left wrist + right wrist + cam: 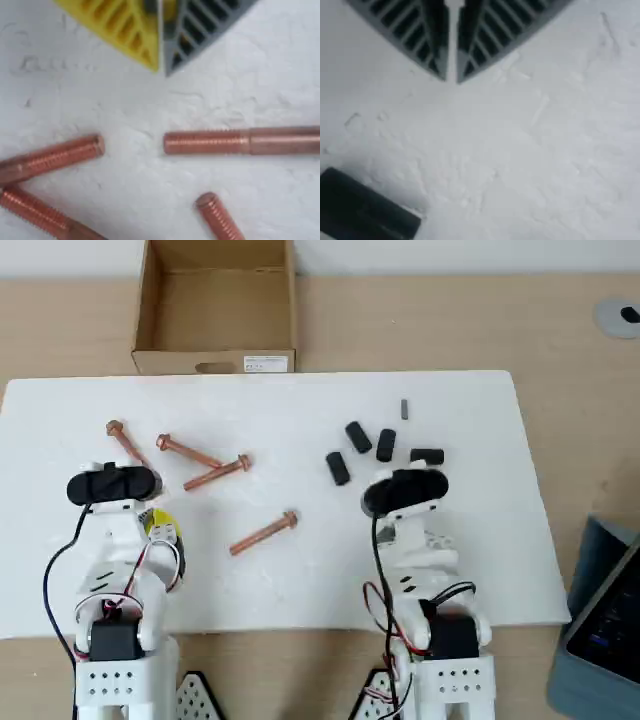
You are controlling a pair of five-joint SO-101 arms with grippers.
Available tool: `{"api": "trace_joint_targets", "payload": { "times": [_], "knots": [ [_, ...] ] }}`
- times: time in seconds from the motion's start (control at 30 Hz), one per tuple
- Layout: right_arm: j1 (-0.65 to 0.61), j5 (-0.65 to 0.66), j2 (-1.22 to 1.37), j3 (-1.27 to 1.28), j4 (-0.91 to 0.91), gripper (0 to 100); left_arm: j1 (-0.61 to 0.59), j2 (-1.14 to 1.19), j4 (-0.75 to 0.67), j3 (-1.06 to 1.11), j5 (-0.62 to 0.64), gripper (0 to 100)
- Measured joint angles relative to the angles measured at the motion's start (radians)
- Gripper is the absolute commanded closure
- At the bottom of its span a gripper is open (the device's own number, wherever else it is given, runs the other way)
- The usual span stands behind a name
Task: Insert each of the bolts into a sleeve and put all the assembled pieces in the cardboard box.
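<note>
Holding my left gripper (161, 67) and right gripper (451, 75) pressed together, I see bolts (263, 534) at nine o'clock on the mat (480, 570), heads cropped up close, sleeves (338, 468) at two, cardboard box (215, 362) at twelve.

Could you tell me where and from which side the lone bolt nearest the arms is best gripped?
Probably at mid-shank, from straight above, closing across its length. The lone bolt lies flat and slanted on the white mat, clear of the other bolts, so both long sides are free; the head end is wider.
</note>
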Motion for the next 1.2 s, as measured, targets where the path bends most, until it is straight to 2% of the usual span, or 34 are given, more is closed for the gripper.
{"api": "trace_joint_targets", "payload": {
  "times": [0.77, 1.0, 1.2],
  "knots": [
    [0.000, 0.000, 0.000, 0.000, 0.002, 98.8, 0.000, 0.000, 0.000, 0.000, 0.000, 100],
    [0.029, 0.000, 0.000, -0.101, 0.089, 98.8, 0.000, 0.000, 0.000, -0.048, 0.000, 99],
    [0.026, 0.000, 0.000, -0.222, 0.147, 98.8, 0.000, 0.000, 0.133, -0.175, 0.000, 99]
  ]
}}
